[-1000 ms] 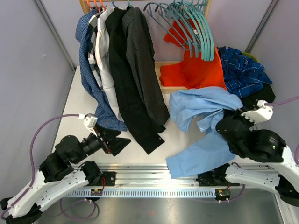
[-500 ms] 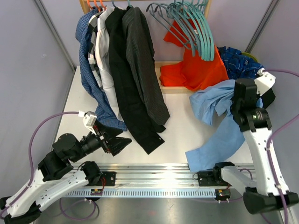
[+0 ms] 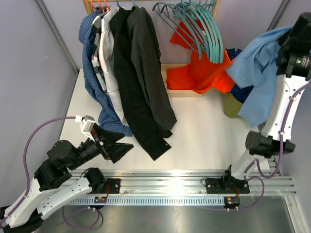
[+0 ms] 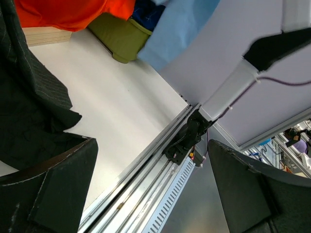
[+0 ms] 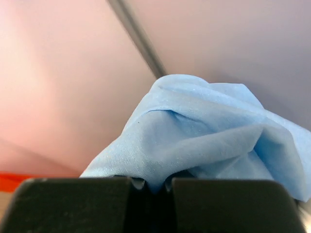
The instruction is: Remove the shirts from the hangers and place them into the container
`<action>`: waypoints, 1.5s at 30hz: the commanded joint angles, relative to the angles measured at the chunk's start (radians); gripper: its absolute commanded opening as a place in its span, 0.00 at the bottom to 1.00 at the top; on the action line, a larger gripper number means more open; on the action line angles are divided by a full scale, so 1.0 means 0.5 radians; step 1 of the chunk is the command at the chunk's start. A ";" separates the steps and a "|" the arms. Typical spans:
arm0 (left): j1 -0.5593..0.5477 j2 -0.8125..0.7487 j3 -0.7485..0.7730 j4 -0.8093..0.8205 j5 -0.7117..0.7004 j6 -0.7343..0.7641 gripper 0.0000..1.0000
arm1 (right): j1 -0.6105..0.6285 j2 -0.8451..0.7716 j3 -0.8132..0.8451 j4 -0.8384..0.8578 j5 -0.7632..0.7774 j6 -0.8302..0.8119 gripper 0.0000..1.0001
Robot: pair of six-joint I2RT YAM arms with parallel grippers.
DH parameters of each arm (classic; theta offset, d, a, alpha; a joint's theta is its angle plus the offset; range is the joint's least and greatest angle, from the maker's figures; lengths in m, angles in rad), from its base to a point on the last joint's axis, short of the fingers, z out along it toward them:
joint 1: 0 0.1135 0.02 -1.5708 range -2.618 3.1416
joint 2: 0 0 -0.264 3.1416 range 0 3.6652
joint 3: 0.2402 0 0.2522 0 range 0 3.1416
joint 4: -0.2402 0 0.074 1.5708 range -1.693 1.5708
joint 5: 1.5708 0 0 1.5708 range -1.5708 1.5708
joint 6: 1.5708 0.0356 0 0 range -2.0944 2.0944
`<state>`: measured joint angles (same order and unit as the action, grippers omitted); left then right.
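right pincer: your right gripper (image 5: 156, 187) is clamped tight on a bunched fold of the light blue long-sleeved cotton shirt (image 3: 257, 63), raised high at the right side
where the shirt is: it hangs free from that one grip, and its lower end appears to dangle over the rounded olive-green plastic tub (image 3: 232, 105); it is not yet inside
left pincer: your left gripper (image 3: 118, 144) stands wide apart and holds nothing, well above the white table (image 3: 204, 131), just beside the hem of the hanging black shirt (image 3: 131, 82)
risk, missed drop: you hold only one fold, so if you let go from this height the long tail may land on the rim or the table; bring it down over the tub first
risk, snag: the raised cloth is near the empty teal-green plastic hangers (image 3: 206, 29) and the loose orange garment (image 3: 204, 73); a sideways swing could hook a sleeve on them
risk, spill: a dark blue checked shirt (image 3: 241, 90) already lies heaped at the tub, so a careless drop may slide off the pile
risk, slip: the pinch takes little cloth; a fast move could pull it out early
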<state>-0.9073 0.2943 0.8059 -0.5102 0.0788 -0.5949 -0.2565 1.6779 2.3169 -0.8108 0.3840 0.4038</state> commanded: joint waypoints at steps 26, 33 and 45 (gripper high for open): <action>0.002 -0.202 -0.081 -0.084 -0.151 -0.129 0.99 | -0.008 0.841 -0.257 1.192 -0.336 -0.084 0.00; 0.002 -0.236 -0.176 -0.044 -0.136 -0.181 0.99 | -0.012 1.236 -0.413 0.320 -0.007 0.226 0.00; 0.002 -0.426 -0.256 -0.105 -0.148 -0.264 0.99 | -0.015 1.262 -0.333 0.075 -0.277 0.401 0.00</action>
<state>-0.9073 0.1196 0.6811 -0.5838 0.0151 -0.7094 -0.2630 2.3470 2.1670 -0.5137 0.2989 0.5777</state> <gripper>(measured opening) 0.987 0.031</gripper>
